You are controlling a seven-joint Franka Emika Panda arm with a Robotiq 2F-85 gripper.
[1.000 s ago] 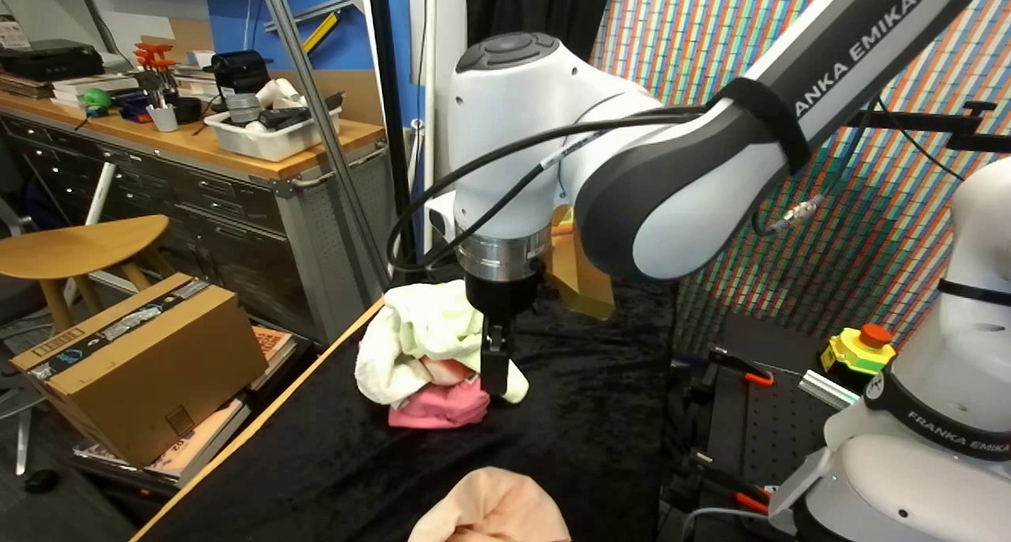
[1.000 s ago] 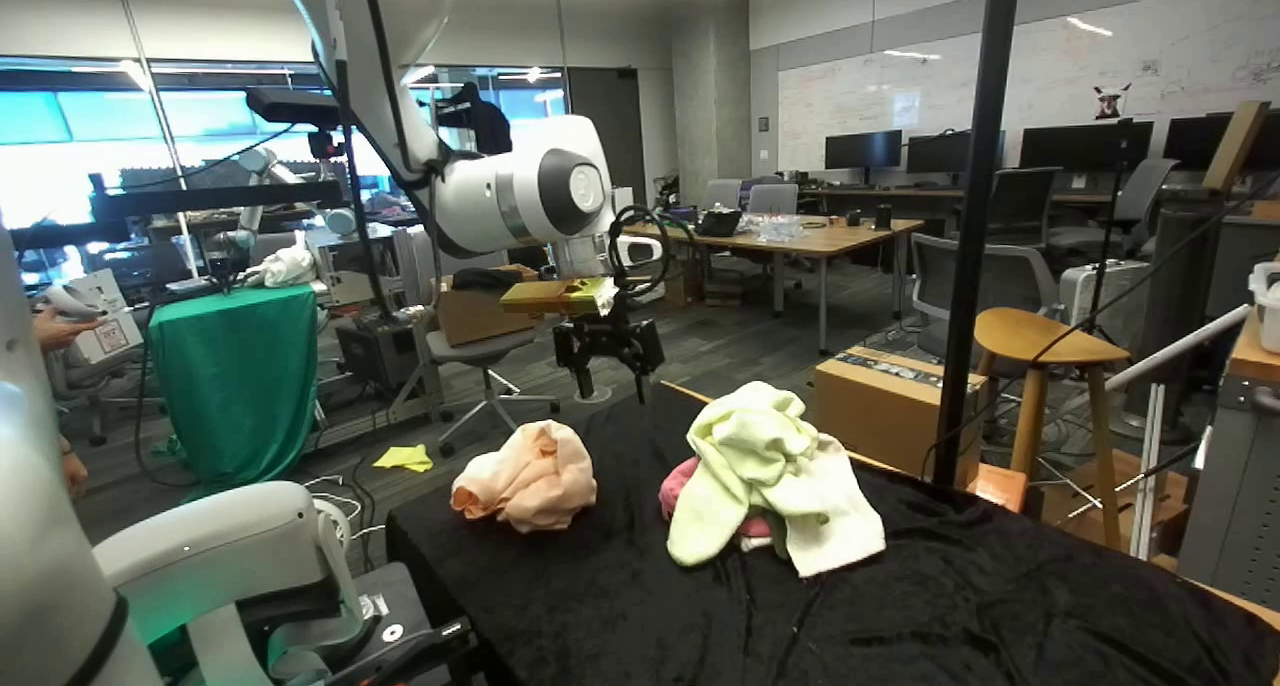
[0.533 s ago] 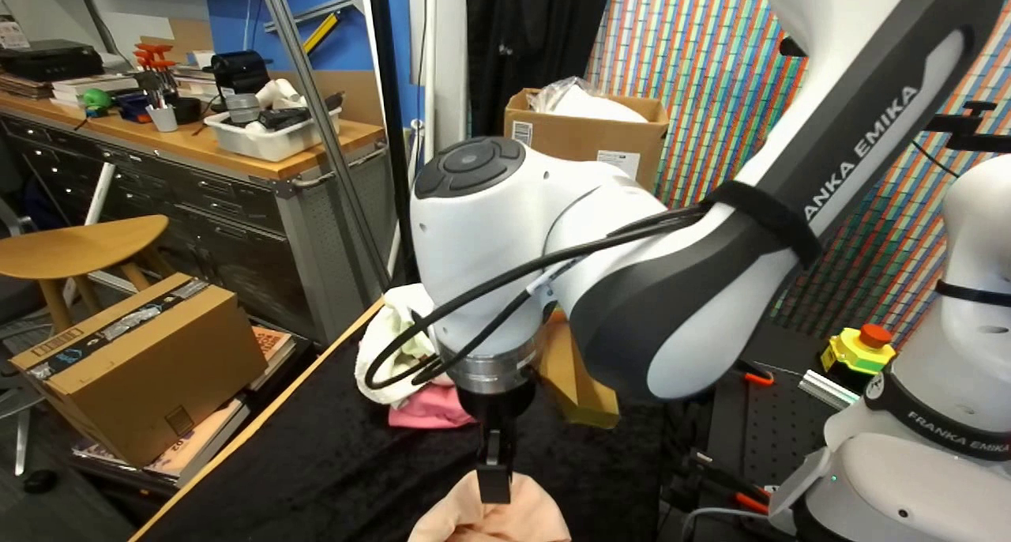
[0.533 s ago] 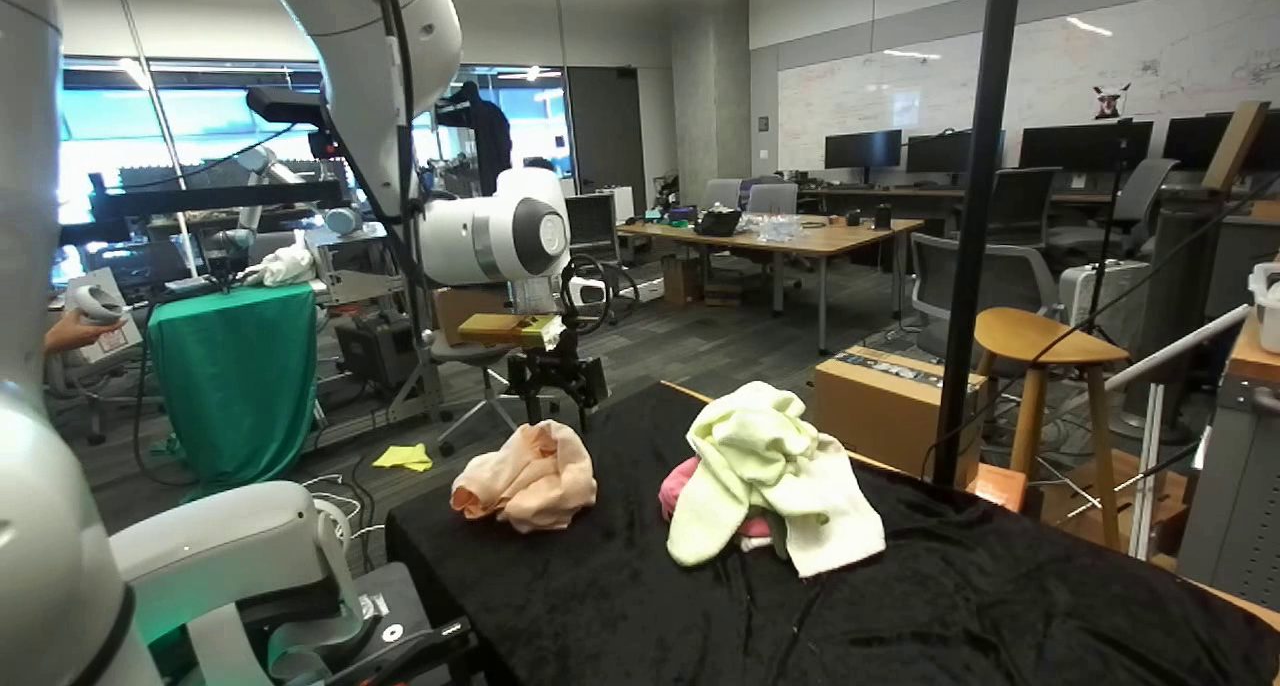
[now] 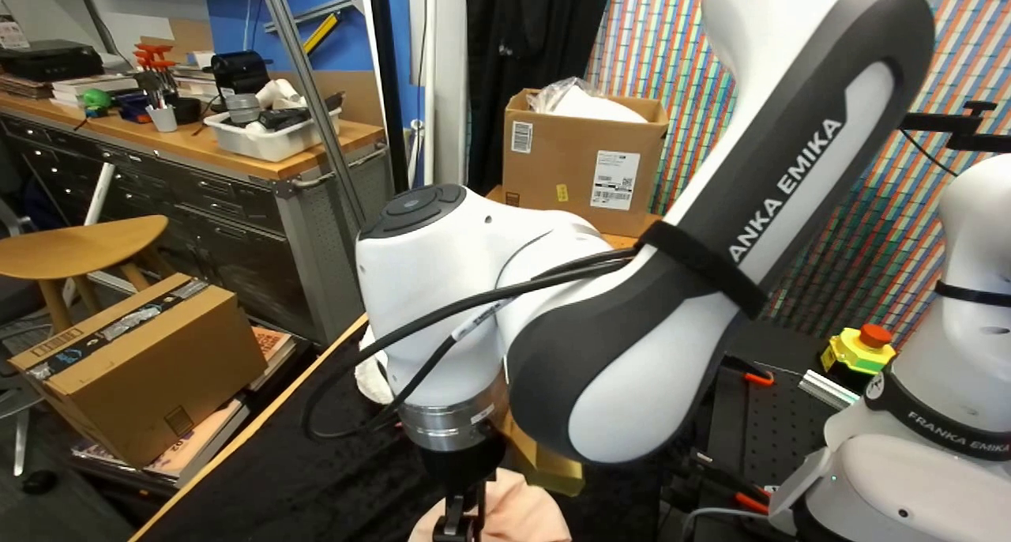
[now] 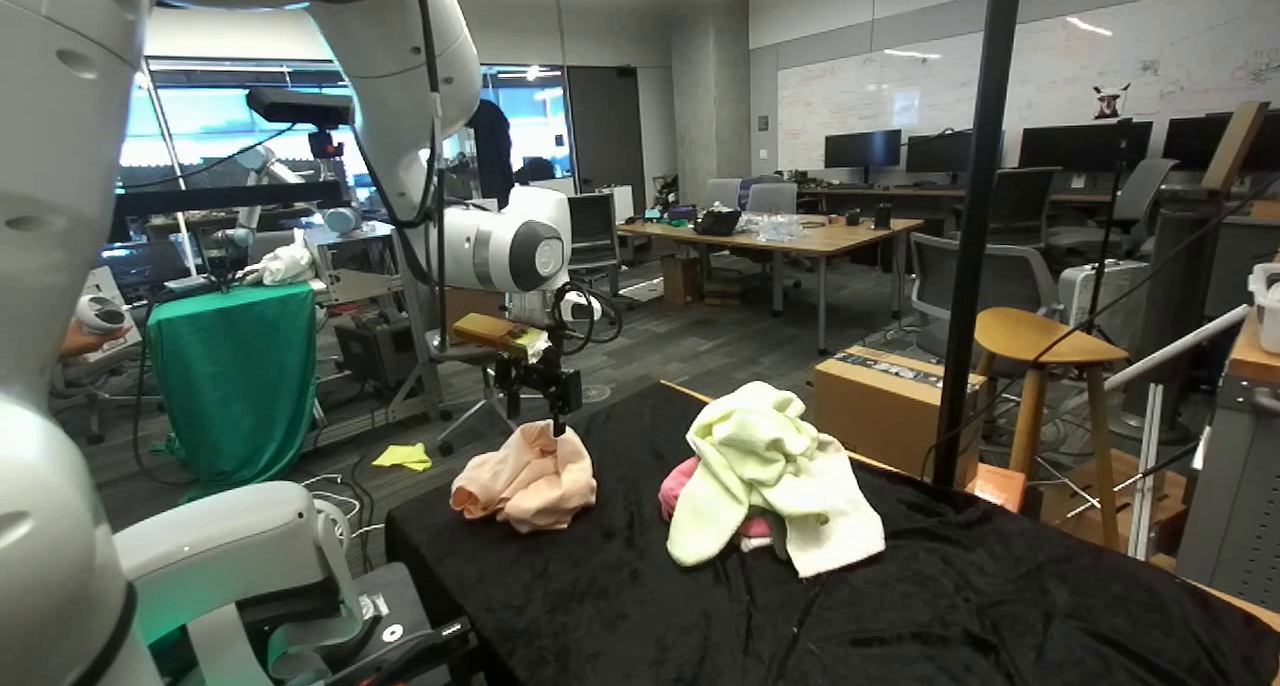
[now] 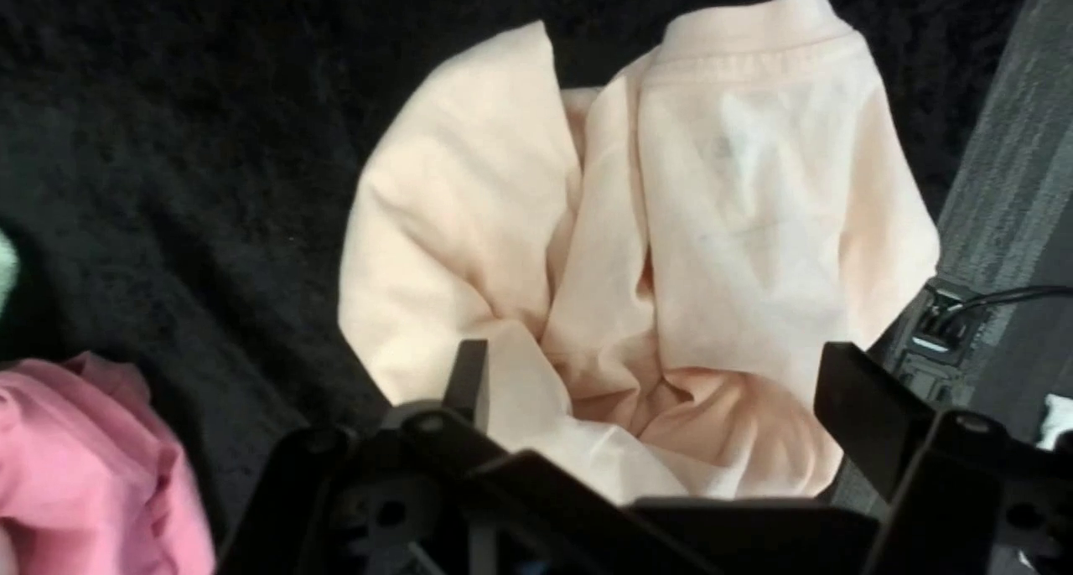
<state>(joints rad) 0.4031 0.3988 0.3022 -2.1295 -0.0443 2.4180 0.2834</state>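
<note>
- The fingers (image 7: 868, 411) are spread well apart, and nothing is clamped between them.
- A bunched peach garment (image 7: 738, 282) is placed directly below the fingers and reaches out beyond their tips in the wrist view; whether it is touched by a fingertip cannot be told.
- By judgement, the reach over the garment is all but done; no grip is yet made, and no part is seen lifted off the counter (image 5: 251, 427).
- Off to the left of the fingers in the wrist view, a pink cloth (image 7: 92, 466) is laid well apart; in an exterior view it is partly covered by a pale green cloth (image 6: 740, 436), and neither is gripped.
- The garment is crumpled into a soft, rounded heap. Beyond the fingertips a stitched band, perhaps a collar or cuff, is shown, with a faint grey mark just nearer.
- Between the fingers, creases are gathered around a darker peach hollow.
- Beneath the fingers and the garment, the counter is draped with black velvety cloth (image 6: 900, 606).
</note>
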